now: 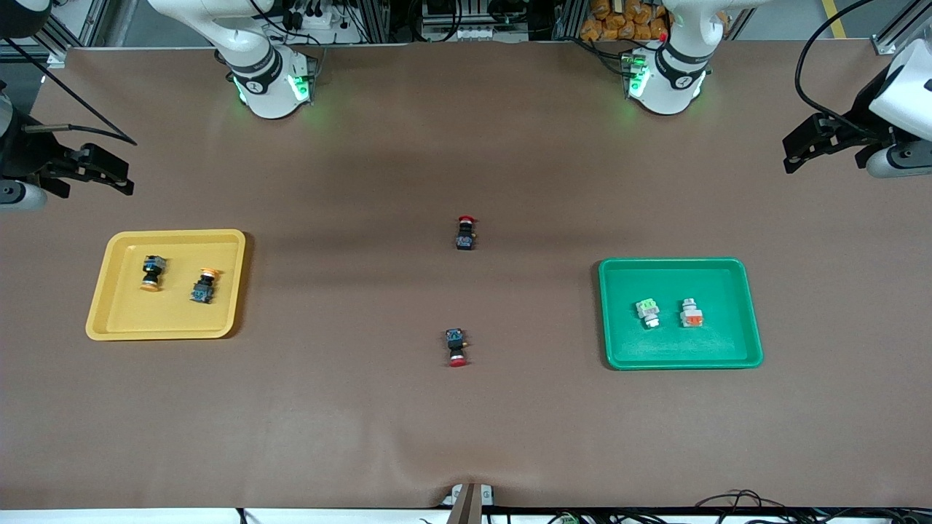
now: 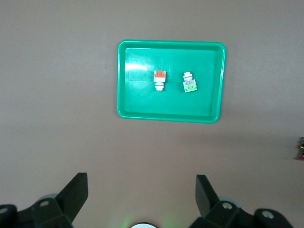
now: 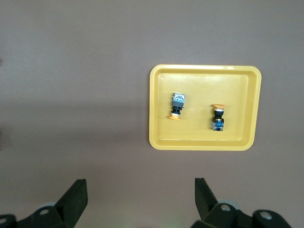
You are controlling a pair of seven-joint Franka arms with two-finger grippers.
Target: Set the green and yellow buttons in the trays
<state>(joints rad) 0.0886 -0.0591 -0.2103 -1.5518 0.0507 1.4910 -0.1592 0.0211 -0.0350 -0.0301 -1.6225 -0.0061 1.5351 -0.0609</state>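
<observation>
The yellow tray (image 1: 116, 306) lies at the right arm's end and holds two black-bodied buttons with orange-yellow caps (image 1: 151, 274) (image 1: 204, 286); it also shows in the right wrist view (image 3: 161, 137). The green tray (image 1: 728, 349) lies at the left arm's end and holds a white button with a green block (image 1: 647, 312) and one with an orange block (image 1: 691, 313); it also shows in the left wrist view (image 2: 128, 107). My right gripper (image 1: 102, 171) is open and empty, raised at the table's edge. My left gripper (image 1: 812, 145) is open and empty, raised at the other edge.
Two black-bodied switches with red caps lie on the brown mat mid-table, one farther from the front camera (image 1: 466, 232) and one nearer (image 1: 456, 347). A small clamp (image 1: 470, 496) sits at the mat's front edge.
</observation>
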